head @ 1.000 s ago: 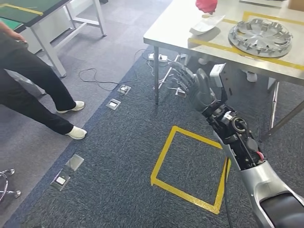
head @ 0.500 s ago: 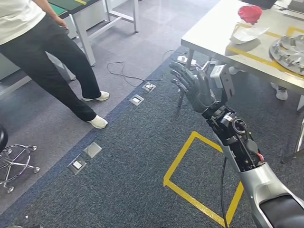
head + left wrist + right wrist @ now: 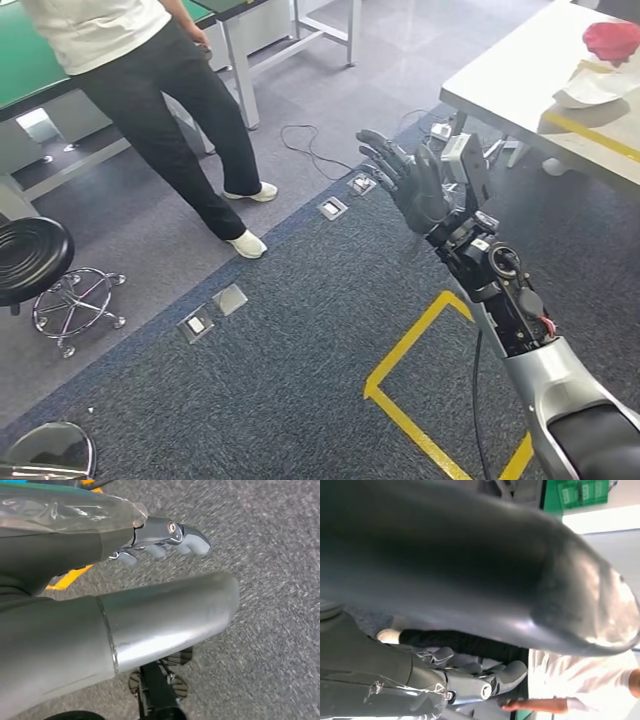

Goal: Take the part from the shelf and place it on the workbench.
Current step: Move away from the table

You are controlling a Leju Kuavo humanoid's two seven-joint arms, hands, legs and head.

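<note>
Currently right robot hand [image 3: 411,178] raised forward, fingers spread, empty.

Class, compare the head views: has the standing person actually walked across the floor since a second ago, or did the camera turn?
The person did not walk. The person shifted right, but the floor sockets and yellow tape square shifted right too, so the camera turned.

Person [image 3: 151,90] by green bench [image 3: 30,70], black stool [image 3: 34,255], floor sockets [image 3: 211,312].
</note>
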